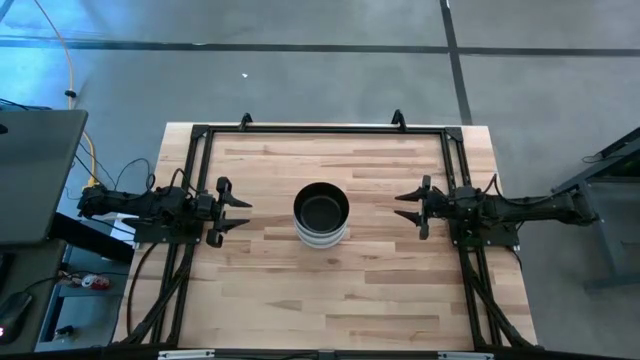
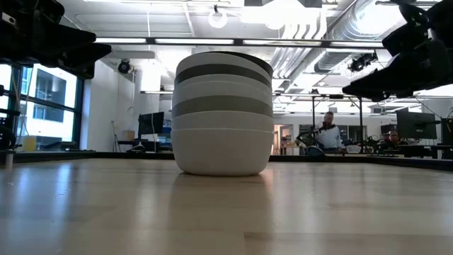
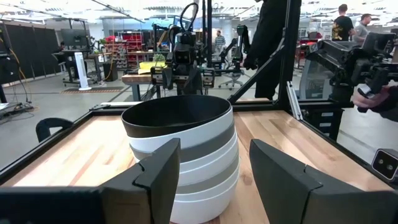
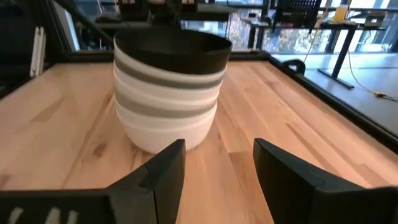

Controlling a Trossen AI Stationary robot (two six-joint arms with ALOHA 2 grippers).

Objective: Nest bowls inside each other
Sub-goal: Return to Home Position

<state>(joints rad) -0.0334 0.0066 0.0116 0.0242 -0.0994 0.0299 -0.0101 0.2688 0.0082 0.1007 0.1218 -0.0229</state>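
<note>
The bowls (image 1: 321,215) stand nested in one stack at the middle of the wooden table (image 1: 260,290), a black bowl on top and white and grey ones below it. The stack (image 2: 223,113) rests on the base of its lowest white bowl. It also shows in the left wrist view (image 3: 181,155) and the right wrist view (image 4: 168,87). My left gripper (image 1: 240,214) is open at the table's left side, pointing level at the stack. My right gripper (image 1: 406,207) is open at the table's right side, facing the stack. Neither touches the bowls.
A black metal frame (image 1: 320,130) runs along the table's far edge and down both sides. Bare wood lies all around the stack. People and workbenches (image 2: 327,134) show in the room beyond the table.
</note>
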